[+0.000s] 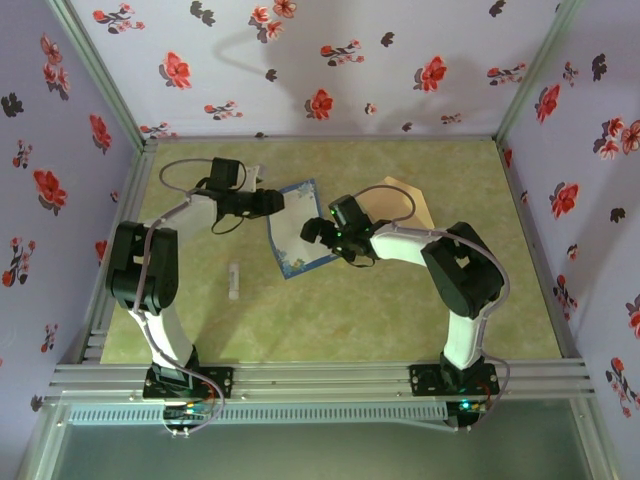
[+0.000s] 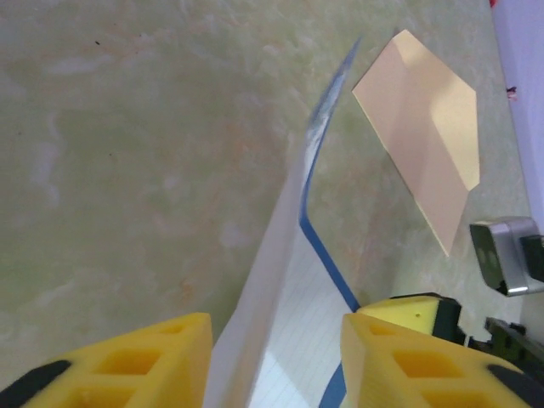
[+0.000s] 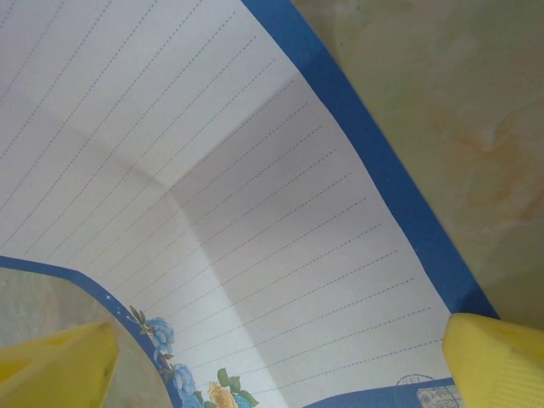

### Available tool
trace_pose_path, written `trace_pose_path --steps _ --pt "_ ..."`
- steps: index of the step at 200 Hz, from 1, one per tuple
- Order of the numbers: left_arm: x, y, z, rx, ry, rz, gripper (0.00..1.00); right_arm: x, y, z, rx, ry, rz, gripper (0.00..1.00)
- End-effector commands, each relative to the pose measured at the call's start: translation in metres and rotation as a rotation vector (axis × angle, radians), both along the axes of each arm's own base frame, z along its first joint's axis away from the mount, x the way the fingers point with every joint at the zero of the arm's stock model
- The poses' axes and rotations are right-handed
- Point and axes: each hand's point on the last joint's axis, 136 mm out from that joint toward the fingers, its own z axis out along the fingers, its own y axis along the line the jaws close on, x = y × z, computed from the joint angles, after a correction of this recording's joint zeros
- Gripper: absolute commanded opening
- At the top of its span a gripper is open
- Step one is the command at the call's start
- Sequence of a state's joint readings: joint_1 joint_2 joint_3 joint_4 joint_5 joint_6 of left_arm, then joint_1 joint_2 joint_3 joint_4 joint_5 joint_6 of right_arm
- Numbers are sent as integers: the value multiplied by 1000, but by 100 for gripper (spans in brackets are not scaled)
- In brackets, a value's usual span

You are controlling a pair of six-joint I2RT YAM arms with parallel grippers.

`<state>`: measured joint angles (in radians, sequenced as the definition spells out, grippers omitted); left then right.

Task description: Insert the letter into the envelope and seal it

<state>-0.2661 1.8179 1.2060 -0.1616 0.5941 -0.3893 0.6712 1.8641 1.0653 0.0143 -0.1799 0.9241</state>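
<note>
- Progress: early, judging by layout. Letter [image 1: 300, 238] not yet in envelope [image 1: 405, 200]; nothing sealed.
- Left to do (est.): line up/fold letter, slide into envelope, shut flap, seal. Basically the whole task.
- Letter loc: mid table [image 1: 330, 320], just left of envelope. Touching it or not: can't tell from top view, R arm in the way.
- Envelope loc: just right of center, flat on table, partly under R arm in top view. In L wrist view, apart from letter's edge. Flap state unclear.
- L gripper [image 2: 276, 357]: yellow fingers partly apart, straddling letter's edge, w/ sheet lifted + curled up off table between them. Pinched or just bracketed: can't tell.
- R gripper [image 3: 276, 365]: fingers wide apart, low over one of letter's flower corners, holding nothing.
- Letter look: white, dotted ruled lines, blue border, flower print at two opposite corners. Crease lines + shallow bend, so not lying flat.
- Envelope look: plain tan kraft, smooth, one fold line visible.
- White stick [image 1: 234, 281]: alone on table near L arm, well apart from letter.
</note>
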Motion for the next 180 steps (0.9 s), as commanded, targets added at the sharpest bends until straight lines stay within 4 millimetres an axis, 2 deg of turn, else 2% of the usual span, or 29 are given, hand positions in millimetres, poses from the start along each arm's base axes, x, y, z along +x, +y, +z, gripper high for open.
trace_pose_path --steps 1,17,27,40,67,108,130,170,180 --pt "-6 10 0 57 -18 -3 41 -13 -27 -22 -100 62 -24 100" --pt "-7 12 0 70 -27 -6 36 -13 -28 -22 -100 62 -25 99" --pt "-7 13 -2 76 -28 -6 29 -13 -28 -21 -99 60 -24 100" --pt "-8 14 -2 80 -28 -7 14 -13 -28 -22 -98 60 -27 100" --pt "-9 15 -3 84 -26 -5 0 -12 -30 -20 -99 55 -31 99" --pt "-10 15 5 91 -56 -19 0 -6 -33 -10 -106 42 -43 100" --pt "-12 16 13 103 -90 -35 0 1 -36 12 -94 24 -62 100" --pt "-14 18 34 122 -178 -56 0 17 -44 71 -88 21 -115 100" --pt "-15 16 38 126 -201 -67 0 21 -40 90 -68 15 -97 100"
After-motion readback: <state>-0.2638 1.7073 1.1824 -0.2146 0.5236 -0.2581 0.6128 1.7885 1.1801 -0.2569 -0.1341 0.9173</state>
